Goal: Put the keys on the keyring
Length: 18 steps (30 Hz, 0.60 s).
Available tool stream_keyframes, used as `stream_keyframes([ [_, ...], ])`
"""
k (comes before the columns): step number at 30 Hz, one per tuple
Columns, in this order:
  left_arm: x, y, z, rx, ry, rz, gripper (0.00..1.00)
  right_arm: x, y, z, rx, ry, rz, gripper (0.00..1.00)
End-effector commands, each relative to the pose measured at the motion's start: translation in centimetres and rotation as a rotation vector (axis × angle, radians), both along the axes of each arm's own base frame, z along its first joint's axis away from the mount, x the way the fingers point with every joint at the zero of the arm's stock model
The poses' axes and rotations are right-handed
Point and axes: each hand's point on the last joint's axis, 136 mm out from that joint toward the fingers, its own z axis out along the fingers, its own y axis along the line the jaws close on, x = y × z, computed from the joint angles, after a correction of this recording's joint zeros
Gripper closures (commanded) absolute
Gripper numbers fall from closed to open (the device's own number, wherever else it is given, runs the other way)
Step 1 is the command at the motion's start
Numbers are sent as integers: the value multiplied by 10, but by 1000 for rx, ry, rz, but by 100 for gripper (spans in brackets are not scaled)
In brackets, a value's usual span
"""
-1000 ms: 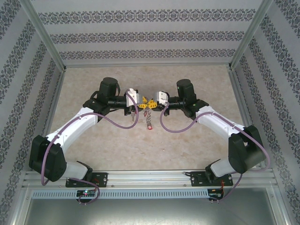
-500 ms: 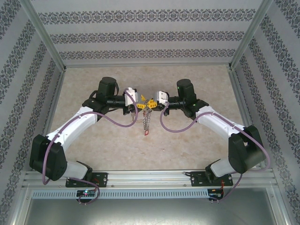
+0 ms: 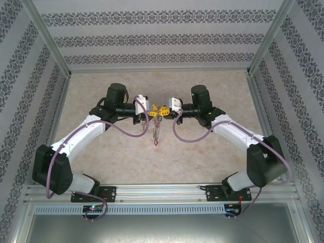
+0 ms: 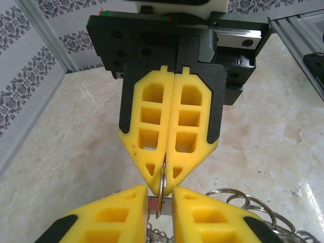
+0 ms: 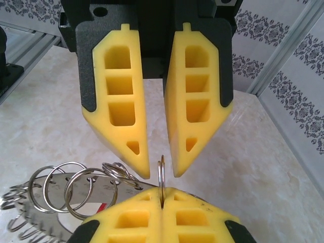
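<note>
Right tool pinches 1 keyring (left tool gaping) | keys: 1

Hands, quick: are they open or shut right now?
Left hand: open around the keyring, not pinching it.
Right hand: closed, holding the keyring.

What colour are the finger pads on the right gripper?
Bright yellow; the pads show best in the left wrist view.

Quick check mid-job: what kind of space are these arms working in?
Likely a purpose-built robot test booth, not a real room: aluminium frame posts, patterned wallpaper panels on three sides, and a marble-look tabletop.
</note>
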Motion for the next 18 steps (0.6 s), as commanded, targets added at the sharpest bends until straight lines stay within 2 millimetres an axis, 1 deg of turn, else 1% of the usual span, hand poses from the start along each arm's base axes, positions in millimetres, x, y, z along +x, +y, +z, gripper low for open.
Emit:
stream_keyframes([
  [1,-1,1,-3,-3,23,-17,77,-7,4,26,64,-55,47,100],
  [4,0,1,-5,-2,26,-15,76,-8,4,26,65,-54,49,100],
  [8,0,0,-5,-1,28,-18,82,-8,4,26,64,-51,52,100],
  [9,0,0,-4,-2,24,-17,85,-9,5,25,63,-48,54,100],
  [11,1,0,-5,-1,28,-16,97,-9,6,26,65,-50,58,100],
  [12,1,0,-5,0,28,-14,100,-10,6,25,63,-50,61,100],
  [18,2,1,-4,-2,22,-9,100,-10,8,23,59,-53,62,100],
])
